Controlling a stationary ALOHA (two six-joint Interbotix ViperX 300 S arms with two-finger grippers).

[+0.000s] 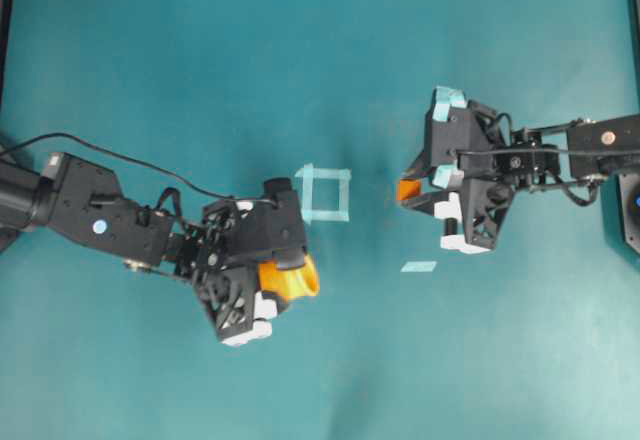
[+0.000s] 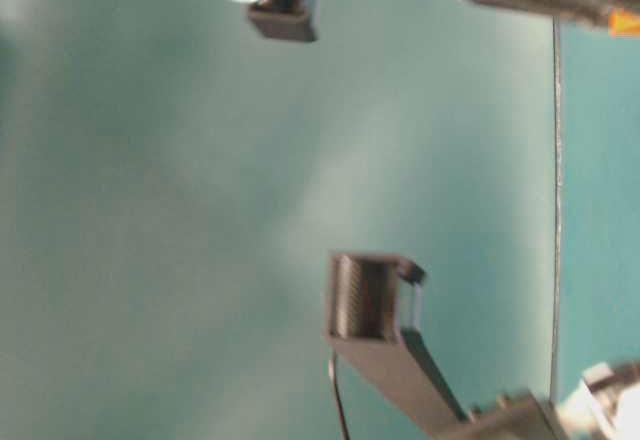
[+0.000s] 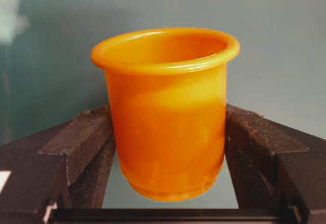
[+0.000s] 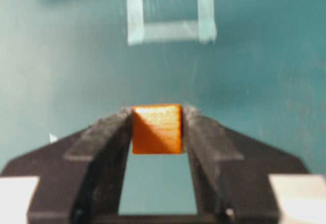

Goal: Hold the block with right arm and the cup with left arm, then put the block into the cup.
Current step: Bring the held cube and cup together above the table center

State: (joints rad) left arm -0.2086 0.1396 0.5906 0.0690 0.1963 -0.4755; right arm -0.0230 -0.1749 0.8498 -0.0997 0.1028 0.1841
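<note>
The cup point(image 3: 165, 112), orange with a yellow rim, is tipped on its side between the dark fingers point(image 3: 86, 137) of my left gripper point(image 3: 168, 132), which is shut on its sides. From overhead the cup point(image 1: 300, 278) pokes out of the left gripper point(image 1: 278, 282) at lower centre. The block point(image 4: 157, 129), a small orange cube, is pinched at the tips of my right gripper point(image 4: 157, 122), above the teal table. Overhead, the block point(image 1: 405, 191) sits at the left end of the blue-taped right gripper point(image 1: 412, 190), up and to the right of the cup and well apart from it.
A pale blue tape square point(image 1: 325, 193) lies on the teal table point(image 1: 200, 60) between the two grippers, and shows ahead of the block as a tape square point(image 4: 170, 30). A short tape strip point(image 1: 418, 266) lies below the right gripper. The table-level view is blurred.
</note>
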